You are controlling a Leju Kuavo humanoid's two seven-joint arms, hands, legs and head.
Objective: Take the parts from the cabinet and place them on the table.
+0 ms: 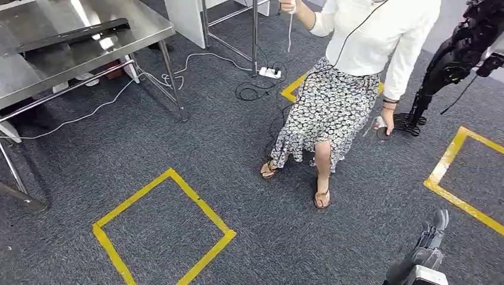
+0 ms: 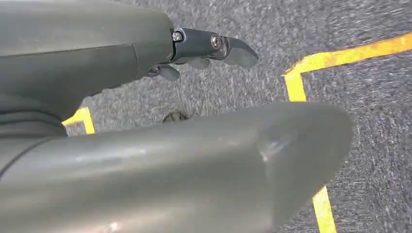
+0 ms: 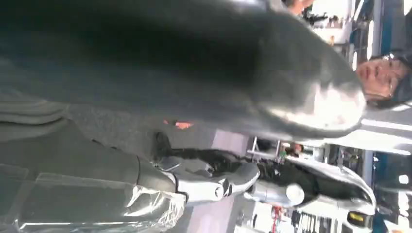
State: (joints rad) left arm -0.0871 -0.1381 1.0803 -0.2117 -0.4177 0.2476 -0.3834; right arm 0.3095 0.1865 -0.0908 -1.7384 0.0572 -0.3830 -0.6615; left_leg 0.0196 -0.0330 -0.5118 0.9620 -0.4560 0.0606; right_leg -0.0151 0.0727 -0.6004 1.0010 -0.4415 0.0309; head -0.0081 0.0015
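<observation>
The right hand [image 1: 431,240], with clear plastic wrap on it, is open and empty, while the left hand [image 2: 204,48] hangs loose and empty over grey carpet [image 1: 249,178] marked with yellow tape squares [image 1: 163,231], near a steel table [image 1: 59,53] and a standing person [image 1: 345,77].

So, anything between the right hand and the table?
Nothing solid. From the right hand with its clear plastic wrap, carpet and flat yellow tape square lead to the shiny steel table; person in floral skirt stands nearby.

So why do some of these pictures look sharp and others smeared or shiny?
Head view: sharp, with ceiling lights glaring off the steel table. Left wrist view: carpet streaked with blur behind the left hand. Right wrist view: soft and dim, bright background washed out.
</observation>
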